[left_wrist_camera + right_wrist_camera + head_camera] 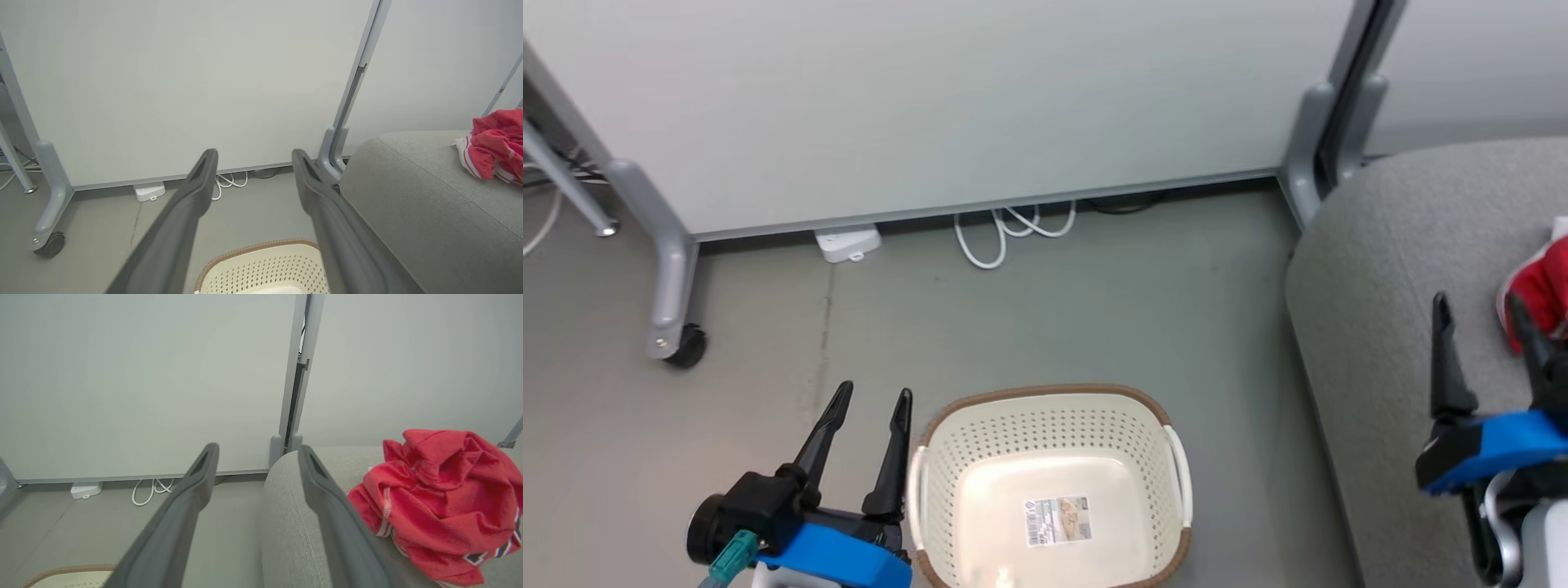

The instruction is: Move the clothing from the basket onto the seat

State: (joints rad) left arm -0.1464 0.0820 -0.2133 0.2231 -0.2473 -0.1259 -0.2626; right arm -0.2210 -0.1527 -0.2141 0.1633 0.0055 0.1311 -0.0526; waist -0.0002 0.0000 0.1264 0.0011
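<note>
Left gripper (875, 390) and right gripper (1478, 300) hang open, empty, likely because the clothing (441, 498) lies heaped on the seat (1380, 327) and the basket (1045, 390) holds nothing.

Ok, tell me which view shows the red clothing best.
The right wrist view: the clothing lies large, a crumpled red heap on the seat, white trim visible. The left wrist view catches part at its right edge; the head view, a red patch.

A white power strip (848, 243) at 10 o'clock and looped cable (1005, 233) at 12 lie under a partition (947, 106); its caster (686, 347) stands at 9 on grey floor (1054, 318).
</note>
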